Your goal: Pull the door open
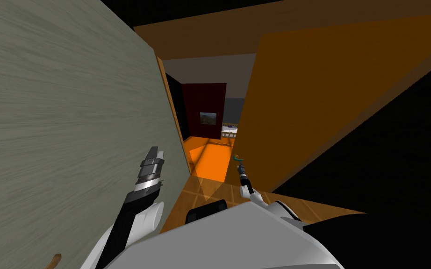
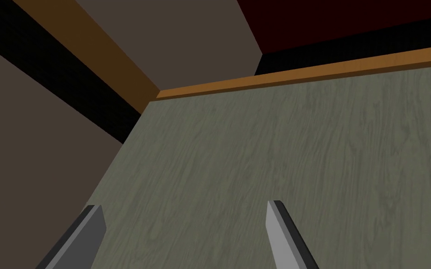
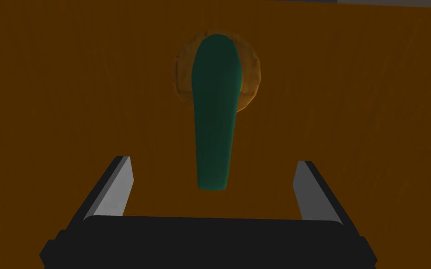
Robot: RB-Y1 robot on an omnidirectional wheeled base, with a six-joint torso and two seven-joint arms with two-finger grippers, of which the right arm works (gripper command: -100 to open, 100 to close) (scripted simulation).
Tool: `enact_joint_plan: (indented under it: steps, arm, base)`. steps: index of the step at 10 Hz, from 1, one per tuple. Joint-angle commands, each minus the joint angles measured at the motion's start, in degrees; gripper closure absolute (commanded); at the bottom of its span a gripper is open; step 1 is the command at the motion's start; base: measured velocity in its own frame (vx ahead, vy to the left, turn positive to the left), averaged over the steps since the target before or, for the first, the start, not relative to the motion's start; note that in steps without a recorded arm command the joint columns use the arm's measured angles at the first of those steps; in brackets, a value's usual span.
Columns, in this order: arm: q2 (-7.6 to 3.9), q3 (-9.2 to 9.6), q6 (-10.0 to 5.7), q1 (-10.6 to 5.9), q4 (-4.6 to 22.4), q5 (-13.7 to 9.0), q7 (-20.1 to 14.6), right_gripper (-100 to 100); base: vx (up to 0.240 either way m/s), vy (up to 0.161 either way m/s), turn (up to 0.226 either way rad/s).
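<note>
Right end effector (image 3: 213, 161), spread, straddles green handle (image 3: 214, 107).

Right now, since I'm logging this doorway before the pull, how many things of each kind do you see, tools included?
Orange door: 1
Green lever handle: 1
Round handle plate: 1
Grey-green wood-grain panel: 1
Tools: 2, left tool and right tool, both open
Total: 6
</note>
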Motion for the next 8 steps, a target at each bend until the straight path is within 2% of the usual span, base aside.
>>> enact_joint_plan:
  steps: [1,2,3,4,6,7,8]
  arm:
    - [-0.76,-0.25,0.01,1.58,-1.3,-0.2,-0.8,-100]
    - [-1.94,-0.56,-0.44,2.35,-1.0,-0.4,-2.0,-100]
    - [-1.94,-0.56,-0.44,2.35,-1.0,-0.4,-2.0,-100]
    - [-2.88,-0.80,-0.80,2.96,-0.7,-0.6,-3.0,-100]
    - [-2.76,-0.81,-0.40,2.82,-0.9,-0.6,-2.6,-100]
    - [-2.76,-0.81,-0.40,2.82,-0.9,-0.6,-2.6,100]
    - [-2.76,-0.81,-0.40,2.82,-0.9,-0.6,-2.6,100]
  base:
    - [0.153,-0.022,0.110]
    - [0.174,-0.017,0.093]
    - [0.145,-0.016,0.055]
    - [0.169,-0.011,0.105]
    - [0.083,-0.009,0.021]
    - [0.000,0.000,0.000]
    - [-0.014,0.002,0.001]
